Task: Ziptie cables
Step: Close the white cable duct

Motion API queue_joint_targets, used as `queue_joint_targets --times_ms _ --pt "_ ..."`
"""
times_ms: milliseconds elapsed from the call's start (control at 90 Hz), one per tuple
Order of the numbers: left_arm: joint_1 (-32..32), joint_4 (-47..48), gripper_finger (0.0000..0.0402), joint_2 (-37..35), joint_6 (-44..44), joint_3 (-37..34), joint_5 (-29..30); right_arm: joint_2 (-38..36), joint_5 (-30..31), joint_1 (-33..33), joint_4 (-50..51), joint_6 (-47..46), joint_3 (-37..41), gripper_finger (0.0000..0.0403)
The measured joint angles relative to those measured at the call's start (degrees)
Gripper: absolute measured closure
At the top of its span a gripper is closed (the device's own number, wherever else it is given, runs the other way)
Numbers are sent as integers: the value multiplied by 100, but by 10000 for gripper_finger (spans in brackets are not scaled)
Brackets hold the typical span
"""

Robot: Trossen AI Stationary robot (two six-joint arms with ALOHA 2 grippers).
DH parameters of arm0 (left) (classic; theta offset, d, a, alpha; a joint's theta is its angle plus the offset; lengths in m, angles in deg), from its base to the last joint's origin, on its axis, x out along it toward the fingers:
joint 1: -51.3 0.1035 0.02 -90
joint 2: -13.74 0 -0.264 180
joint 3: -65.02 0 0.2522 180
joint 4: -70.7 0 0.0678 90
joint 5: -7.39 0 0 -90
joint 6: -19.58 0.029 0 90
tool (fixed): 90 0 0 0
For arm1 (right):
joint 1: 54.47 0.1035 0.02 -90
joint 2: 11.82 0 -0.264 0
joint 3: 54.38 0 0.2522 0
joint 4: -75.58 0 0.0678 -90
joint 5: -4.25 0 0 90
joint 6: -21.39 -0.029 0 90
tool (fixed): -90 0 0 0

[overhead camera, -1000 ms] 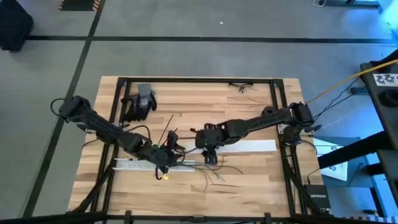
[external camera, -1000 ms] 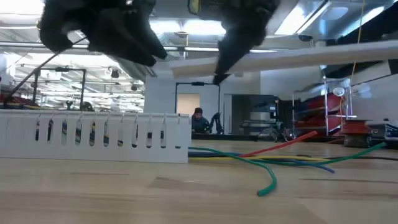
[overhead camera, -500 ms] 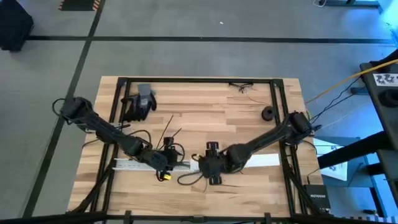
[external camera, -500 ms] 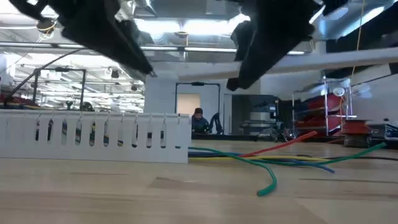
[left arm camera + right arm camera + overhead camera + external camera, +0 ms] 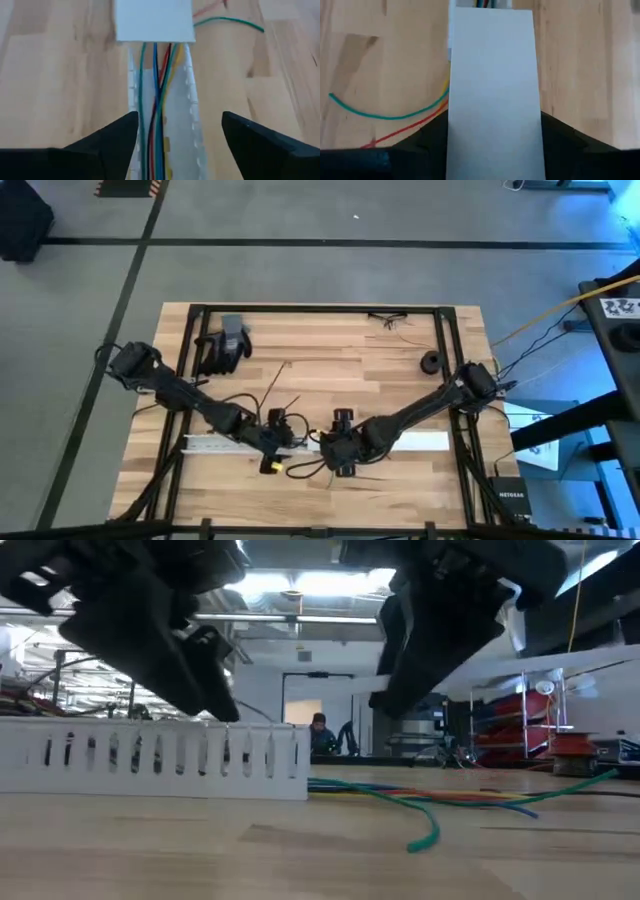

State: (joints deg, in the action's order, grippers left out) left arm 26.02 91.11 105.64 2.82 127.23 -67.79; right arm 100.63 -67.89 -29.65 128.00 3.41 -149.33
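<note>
A white slotted duct [image 5: 215,445] lies along the table's near part, and several thin coloured cables [image 5: 159,125] run inside it. They spill from its right end onto the wood [image 5: 430,805]. My left gripper [image 5: 175,145] hovers open over the duct's right part [image 5: 278,442], one finger on each side of it, touching nothing. My right gripper [image 5: 337,452] is shut on a flat white cover strip [image 5: 420,440]. The strip's left end [image 5: 154,20] reaches the duct's right end. My right gripper pinches the cover strip between its two fingers [image 5: 425,142], one on each long edge [image 5: 452,125], near the strip's left end. The fingers lie across the strip. The strip sits above the table, nearly level, its right end [image 5: 600,650] slightly higher, passing over the loose cables.
A dark glove [image 5: 225,345] lies at the far left. A small black round part [image 5: 430,362] sits at the far right, and thin dark strands [image 5: 275,385] lie behind the duct. A black frame [image 5: 320,308] borders the table. Bare wood lies near the front edge.
My right gripper has carried the cover strip toward the table's near edge and down, bringing its left end to the duct's right end. My left gripper has shifted a little toward the table's right along the duct.
</note>
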Motion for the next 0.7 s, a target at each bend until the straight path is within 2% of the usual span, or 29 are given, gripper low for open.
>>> queue_joint_targets --times_ms 244,544,700 --pt "143 -76 119 304 -5 -24 34 0 -1 -2 -41 -20 20 176" --pt "131 -1340 120 906 -60 -22 41 0 -4 -4 -205 18 68 176" --pt "140 -1407 145 1110 -68 -24 45 0 -205 -4 -609 -48 275 176"
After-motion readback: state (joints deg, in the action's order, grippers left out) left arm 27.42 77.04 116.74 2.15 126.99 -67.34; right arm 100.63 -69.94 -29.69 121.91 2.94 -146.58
